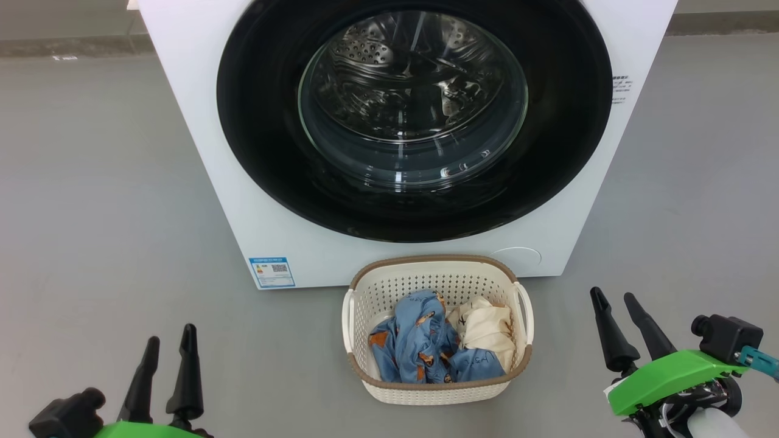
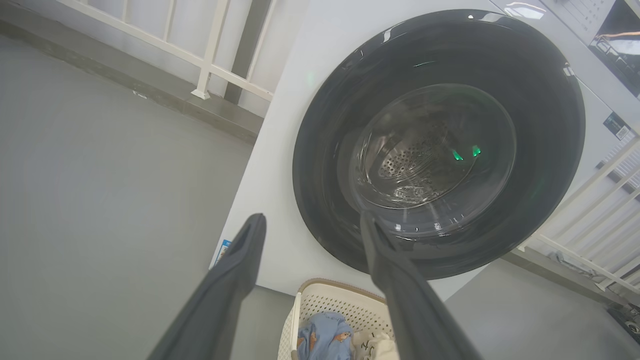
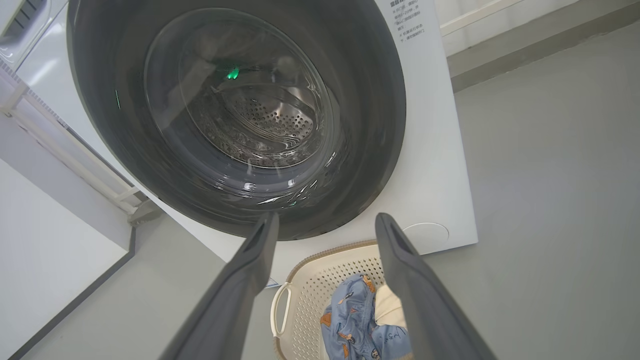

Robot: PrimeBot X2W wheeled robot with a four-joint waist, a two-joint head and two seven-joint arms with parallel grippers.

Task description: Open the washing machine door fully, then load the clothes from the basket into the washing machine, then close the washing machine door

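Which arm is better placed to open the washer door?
Probably the right. The right gripper, open, sits nearer the door, about in line with its right edge; the left gripper, also open, sits farther back. Which side it opens from is unclear.

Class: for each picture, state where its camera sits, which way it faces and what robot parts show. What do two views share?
Head view: on the head, facing down at the washing machine door and basket; left end effector, right end effector.
Left wrist view: left wrist, facing forward at the door; own fingers.
Right wrist view: right wrist, same; own fingers.
Wrist views share the clothes.
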